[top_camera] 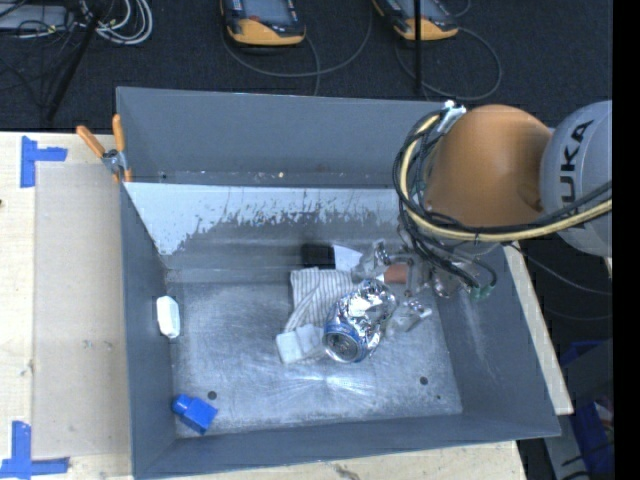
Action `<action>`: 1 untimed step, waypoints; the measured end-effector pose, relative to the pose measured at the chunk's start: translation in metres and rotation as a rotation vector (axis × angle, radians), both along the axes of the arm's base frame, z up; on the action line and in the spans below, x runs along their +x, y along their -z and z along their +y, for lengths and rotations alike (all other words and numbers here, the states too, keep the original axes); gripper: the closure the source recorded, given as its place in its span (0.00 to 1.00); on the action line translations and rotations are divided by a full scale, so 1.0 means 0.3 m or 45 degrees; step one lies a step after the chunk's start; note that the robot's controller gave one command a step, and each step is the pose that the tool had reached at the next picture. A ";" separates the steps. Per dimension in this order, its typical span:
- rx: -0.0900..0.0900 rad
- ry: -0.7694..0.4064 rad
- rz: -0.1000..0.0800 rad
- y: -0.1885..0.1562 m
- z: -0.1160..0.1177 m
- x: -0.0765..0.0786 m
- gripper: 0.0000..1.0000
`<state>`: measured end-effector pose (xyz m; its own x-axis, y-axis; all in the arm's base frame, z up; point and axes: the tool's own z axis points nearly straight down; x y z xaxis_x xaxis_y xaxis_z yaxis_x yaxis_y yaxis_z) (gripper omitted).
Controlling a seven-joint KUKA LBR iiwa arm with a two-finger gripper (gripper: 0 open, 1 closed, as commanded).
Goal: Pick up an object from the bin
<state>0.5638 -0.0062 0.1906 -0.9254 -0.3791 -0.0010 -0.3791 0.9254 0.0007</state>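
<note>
My gripper [404,286] hangs low at the right middle of the bin, just below the arm's orange cover. Directly to its left lies a crushed silver can [354,325] with its round end turned toward the bin's front; the gripper is beside the can's upper right and looks to touch it. A crumpled white-grey cloth [314,298] lies under and to the left of the can. A small black block [317,256] sits behind the cloth near the back wall.
A white oval piece [168,316] rests against the left wall. A blue block [194,412] lies in the front left corner. A small pale piece [290,346] sits at the cloth's front edge. The arm and its cables cover the bin's right rear.
</note>
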 end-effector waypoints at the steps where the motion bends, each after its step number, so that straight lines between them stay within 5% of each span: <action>1: 0.000 0.002 0.000 0.069 -0.004 0.003 1.00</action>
<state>0.5648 -0.0074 0.1701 -0.9260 -0.3775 -0.0013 -0.3775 0.9260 0.0005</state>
